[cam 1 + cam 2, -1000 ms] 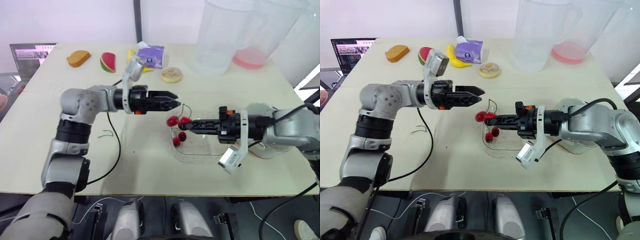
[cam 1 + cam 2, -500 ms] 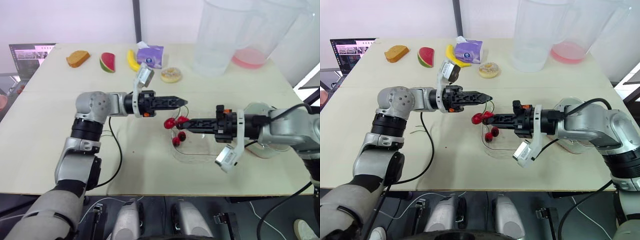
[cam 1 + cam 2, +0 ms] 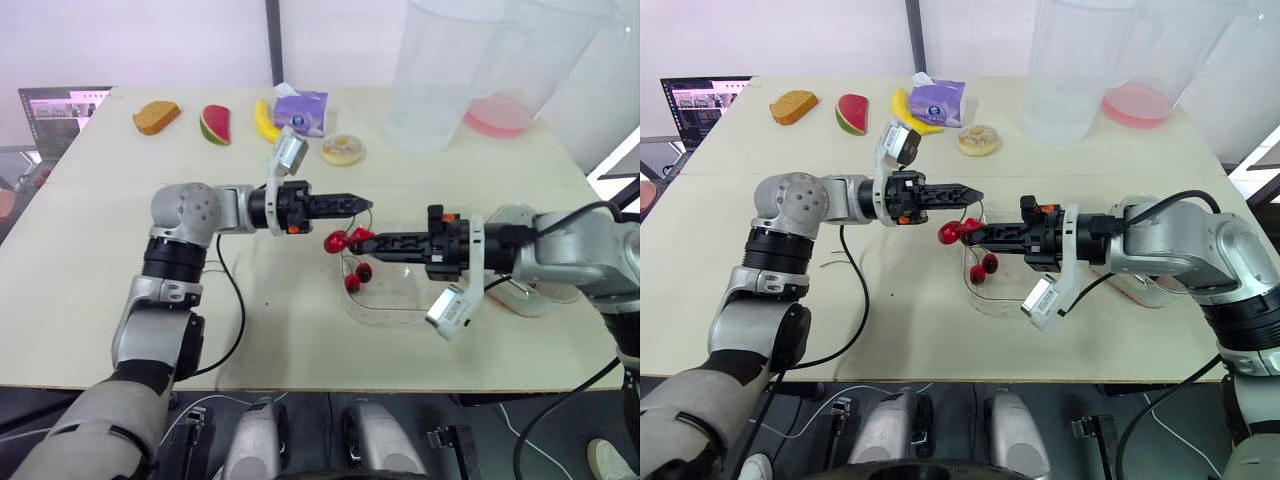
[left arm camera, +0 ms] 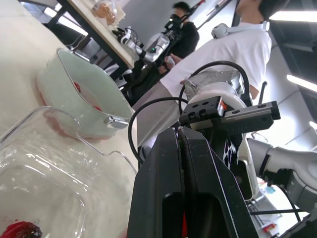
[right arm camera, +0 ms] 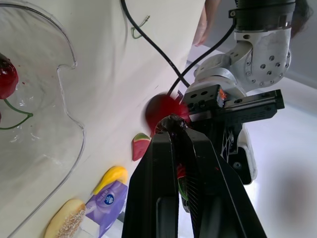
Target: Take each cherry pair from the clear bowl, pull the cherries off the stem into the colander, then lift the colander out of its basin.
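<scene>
Beige tabletop (image 3: 90, 260) with toy food along its far edge. The right hand (image 3: 368, 239), pinching a cherry pair (image 3: 335, 243), has carried it left past the bowl (image 3: 400, 305) rim. The left hand (image 3: 365, 203), fingers pressed together, has closed on the stem. The pull probably comes next, though the basin (image 4: 96, 111) lies well to the right.

My two head views look forward and down over the pale beige surface (image 3: 300, 330), sharing the clear plastic bowl (image 3: 400, 310). Each wrist view sits close behind its own jaws: left faces the right gripper (image 3: 362, 240), right faces the left gripper (image 3: 366, 203), the red cherry pair (image 5: 163, 110) near its tips.
</scene>
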Controlling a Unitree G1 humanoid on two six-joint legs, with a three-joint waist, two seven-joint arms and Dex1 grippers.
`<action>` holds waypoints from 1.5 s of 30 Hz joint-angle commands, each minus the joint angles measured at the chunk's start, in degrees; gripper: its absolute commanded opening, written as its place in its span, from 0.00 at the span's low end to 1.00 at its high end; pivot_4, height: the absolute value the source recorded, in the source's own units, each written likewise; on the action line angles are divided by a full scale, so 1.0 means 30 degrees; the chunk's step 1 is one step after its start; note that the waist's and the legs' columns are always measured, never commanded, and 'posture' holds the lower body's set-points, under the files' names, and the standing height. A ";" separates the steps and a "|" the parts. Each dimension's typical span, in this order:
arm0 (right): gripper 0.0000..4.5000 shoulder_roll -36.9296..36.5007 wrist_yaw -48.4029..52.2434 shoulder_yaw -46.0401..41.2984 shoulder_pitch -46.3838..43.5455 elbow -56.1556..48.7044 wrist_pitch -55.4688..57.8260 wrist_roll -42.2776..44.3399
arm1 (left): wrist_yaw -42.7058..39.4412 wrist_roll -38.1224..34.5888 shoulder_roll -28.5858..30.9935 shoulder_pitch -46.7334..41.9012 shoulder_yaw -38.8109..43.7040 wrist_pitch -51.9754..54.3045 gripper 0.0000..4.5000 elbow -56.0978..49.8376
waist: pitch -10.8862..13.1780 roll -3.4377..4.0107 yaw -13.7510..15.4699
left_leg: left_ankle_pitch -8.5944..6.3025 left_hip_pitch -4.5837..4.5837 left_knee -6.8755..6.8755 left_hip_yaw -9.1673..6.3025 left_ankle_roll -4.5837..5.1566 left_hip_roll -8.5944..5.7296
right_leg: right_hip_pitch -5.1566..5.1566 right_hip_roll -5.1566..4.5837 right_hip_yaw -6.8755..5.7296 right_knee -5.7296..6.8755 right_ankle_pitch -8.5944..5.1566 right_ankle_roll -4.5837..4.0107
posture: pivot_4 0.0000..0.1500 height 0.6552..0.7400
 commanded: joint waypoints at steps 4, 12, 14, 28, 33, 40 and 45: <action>0.00 -0.0017 0.0738 -0.0060 -0.0210 -0.0296 0.1192 0.1076 | 0.0151 -0.0335 0.0029 -0.0102 0.0545 0.0008 0.01 -0.0806 | 0.0000 0.0000 0.0000 | 0.0001 0.0000 0.0000 -0.0002 -0.0001 0.0000 | 0.0002 -0.0001 0.0001 0.0000 0.0000 0.0000 | 1.00 1.00; 0.46 0.0132 0.1637 -0.0072 -0.0101 -0.1016 0.2712 0.2795 | 0.0371 -0.0370 0.0030 -0.0006 0.0675 -0.0011 0.00 -0.1101 | 0.0000 0.0000 0.0003 | 0.0001 0.0001 0.0000 -0.0004 -0.0001 0.0001 | 0.0004 -0.0003 0.0000 0.0001 0.0001 -0.0001 | 1.00 1.00; 0.68 0.0096 0.1861 -0.0084 -0.0067 -0.1056 0.2960 0.3040 | 0.0434 -0.0347 0.0038 0.0036 0.0702 -0.0056 0.00 -0.1150 | 0.0000 0.0000 0.0008 | 0.0001 0.0002 0.0000 -0.0005 -0.0001 0.0000 | 0.0007 -0.0004 0.0000 0.0001 0.0001 0.0000 | 1.00 1.00; 0.68 -0.4221 0.4123 -0.4101 0.4877 -0.6149 2.2982 1.9446 | -0.1436 0.1055 0.3369 0.0633 -0.0004 -0.3337 0.00 -0.3737 | 0.0000 0.0000 0.0052 | 0.0001 0.0020 -0.0003 -0.0032 -0.0001 0.0014 | 0.0050 -0.0017 -0.0017 0.0000 0.0003 -0.0004 | 1.00 1.00; 0.68 -0.4000 0.0558 -0.4900 0.2783 -0.6910 3.3612 2.9272 | -0.2636 0.1240 0.4391 0.1509 -0.0659 -0.4516 0.00 -0.6092 | -0.0002 0.0003 -0.0009 | -0.0003 0.0027 -0.0006 -0.0034 0.0005 0.0014 | 0.0053 -0.0037 -0.0022 0.0001 0.0003 -0.0008 | 1.00 1.00; 0.68 -0.0961 -0.4122 -0.3605 -0.1201 -0.5788 3.8668 3.6789 | -0.2948 0.1370 0.4236 0.1534 -0.1080 -0.5776 0.00 -0.6959 | 0.0000 -0.0001 0.0078 | -0.0080 0.0008 -0.0009 -0.0038 0.0140 0.0004 | 0.0040 -0.0038 -0.0025 -0.0011 -0.0003 -0.0019 | 1.00 1.00; 0.68 0.1356 -0.6430 -0.2645 -0.2809 -0.4920 3.9784 3.7069 | -0.2737 0.1022 0.3854 0.1369 -0.1012 -0.5668 0.00 -0.7241 | 0.0000 -0.0001 0.0061 | -0.0083 -0.0028 -0.0010 -0.0038 0.0147 0.0003 | -0.0002 -0.0025 -0.0025 -0.0013 -0.0003 -0.0016 | 1.00 1.00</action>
